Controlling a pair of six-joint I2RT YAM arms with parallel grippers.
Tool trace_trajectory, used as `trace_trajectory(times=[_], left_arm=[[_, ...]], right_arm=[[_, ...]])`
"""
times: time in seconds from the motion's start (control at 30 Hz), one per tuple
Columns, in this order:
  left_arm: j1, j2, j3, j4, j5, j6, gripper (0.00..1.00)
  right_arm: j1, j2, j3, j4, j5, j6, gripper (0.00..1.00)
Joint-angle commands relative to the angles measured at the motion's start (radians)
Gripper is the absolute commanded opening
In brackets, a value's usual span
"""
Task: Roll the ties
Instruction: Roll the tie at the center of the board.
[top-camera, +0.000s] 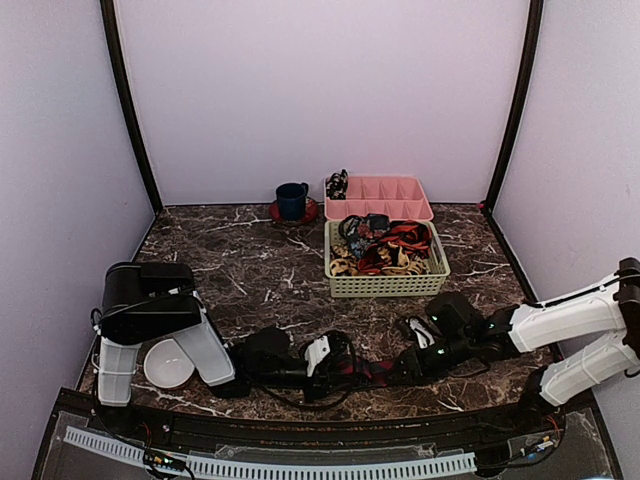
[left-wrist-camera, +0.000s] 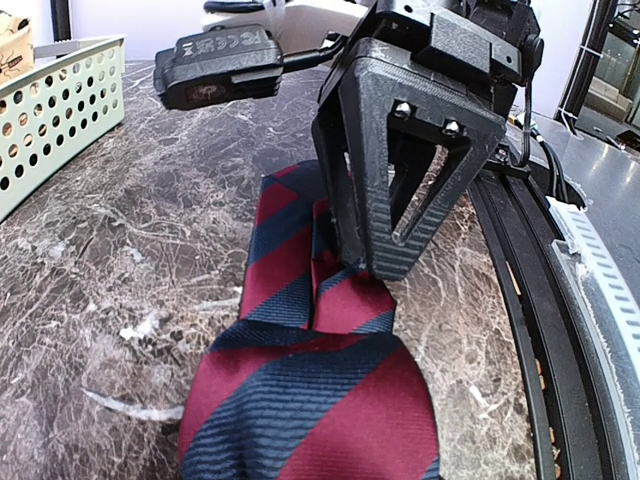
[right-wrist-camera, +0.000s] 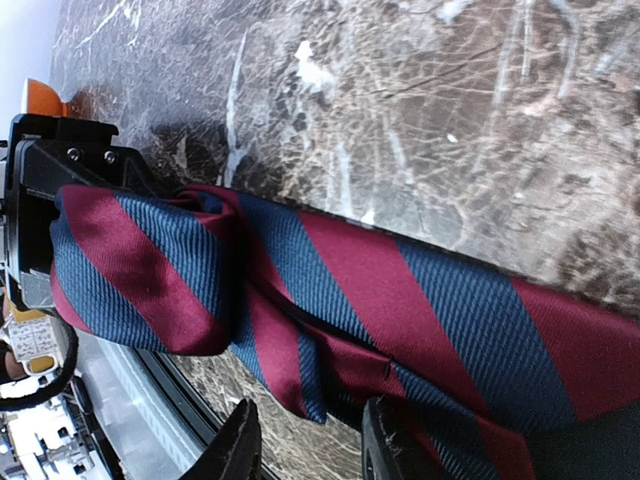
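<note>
By the surface's front edge the striped tie (left-wrist-camera: 300, 400) has only its end folded over, pinched in the left pincer (left-wrist-camera: 360, 258), while the right pincer (right-wrist-camera: 305, 440) stands parted at the flat length, and the basket (top-camera: 385, 285) toward the back edge holds a tangle of ties (top-camera: 385, 245) yet to roll.

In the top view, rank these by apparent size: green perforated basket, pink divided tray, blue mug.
1. Green perforated plastic basket
2. Pink divided plastic tray, farther back, so the true gap is unsure
3. Blue mug, clearly smallest
</note>
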Motion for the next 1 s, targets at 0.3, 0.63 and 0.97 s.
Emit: trace_trajectory(times=[0.3,0.63,0.97], left_arm=[[0.000,0.003,-0.023,-0.129,0.009,0.021,0.14],[-0.001,0.008,-0.018,-0.132,0.012,0.026,0.13],[-0.001,0.008,-0.021,-0.128,0.012,0.026,0.13]], right_arm=[[-0.003,0.081,0.065,0.005,-0.029,0.004,0.19],[-0.003,0.046,0.071,0.001,-0.029,0.015,0.18],[-0.003,0.097,0.084,0.025,-0.043,0.003,0.12]])
